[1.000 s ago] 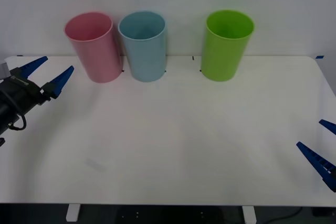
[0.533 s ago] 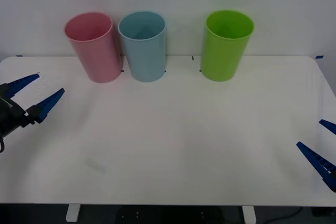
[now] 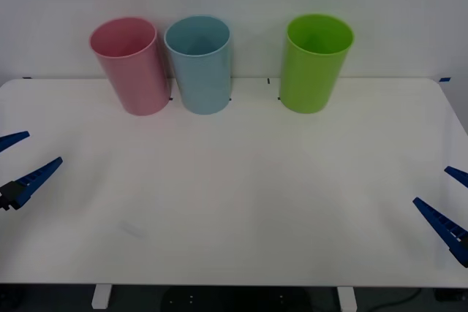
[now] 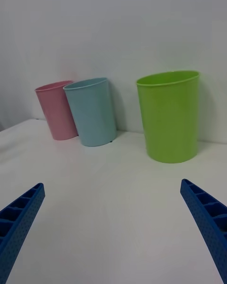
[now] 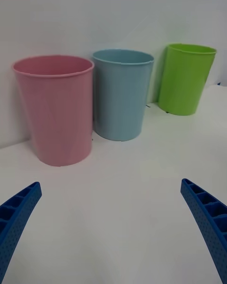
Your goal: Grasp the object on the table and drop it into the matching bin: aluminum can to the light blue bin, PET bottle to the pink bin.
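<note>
While both stand upright, pink bin [image 3: 131, 67] touches light blue bin [image 3: 199, 65].

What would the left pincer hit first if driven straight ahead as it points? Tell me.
Probably the pink bin. The open left pincer sits at the table's left edge, aimed at the bins along the wall, with bare tabletop between. Depth is unclear; the light blue bin stands close beside it.

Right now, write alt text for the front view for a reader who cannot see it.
Three tall bins stand in a row at the far edge of a white table: a pink bin beside a light blue bin, and a green bin set apart. The left gripper and right gripper sit open at the table's side edges.
</note>
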{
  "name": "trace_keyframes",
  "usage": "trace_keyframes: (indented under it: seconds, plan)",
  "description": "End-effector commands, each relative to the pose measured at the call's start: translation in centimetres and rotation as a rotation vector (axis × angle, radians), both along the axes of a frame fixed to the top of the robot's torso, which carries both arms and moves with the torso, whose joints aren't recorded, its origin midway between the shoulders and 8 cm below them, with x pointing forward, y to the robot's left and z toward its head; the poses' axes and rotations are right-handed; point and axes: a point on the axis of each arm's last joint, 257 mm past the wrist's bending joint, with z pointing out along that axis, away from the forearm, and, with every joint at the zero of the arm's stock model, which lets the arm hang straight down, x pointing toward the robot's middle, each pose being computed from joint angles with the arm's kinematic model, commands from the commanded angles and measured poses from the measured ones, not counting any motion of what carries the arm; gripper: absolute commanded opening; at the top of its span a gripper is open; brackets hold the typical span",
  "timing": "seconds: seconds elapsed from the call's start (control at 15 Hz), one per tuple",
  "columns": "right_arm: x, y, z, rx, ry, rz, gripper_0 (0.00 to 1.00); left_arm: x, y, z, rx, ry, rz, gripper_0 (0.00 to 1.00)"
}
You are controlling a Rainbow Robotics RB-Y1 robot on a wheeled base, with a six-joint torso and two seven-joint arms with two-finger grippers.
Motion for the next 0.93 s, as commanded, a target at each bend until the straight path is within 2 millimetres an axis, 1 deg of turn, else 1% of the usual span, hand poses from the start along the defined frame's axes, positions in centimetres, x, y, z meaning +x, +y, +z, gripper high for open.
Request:
trace_keyframes:
  seconds: [0.07,0.2,0.4,0.73,0.93]
  plan:
    - [0.0,0.0,0.0,0.0,0.0,0.0,1.0,-1.4,0.4,-0.2,-0.035,0.008,-0.001,1.0]
    - [0.0,0.0,0.0,0.0,0.0,0.0,1.0,-2.4,0.6,-0.2,-0.071,0.007,0.001,1.0]
    - [0.0,0.0,0.0,0.0,0.0,0.0,1.0,-3.6,1.0,0.3,-0.098,-0.002,-0.008,1.0]
    - [0.0,0.0,0.0,0.0,0.0,0.0,1.0,-4.1,1.9,1.6,-0.08,-0.033,-0.004,1.0]
    - [0.0,0.0,0.0,0.0,0.0,0.0,1.0,-4.1,2.2,1.6,-0.037,-0.035,-0.006,1.0]
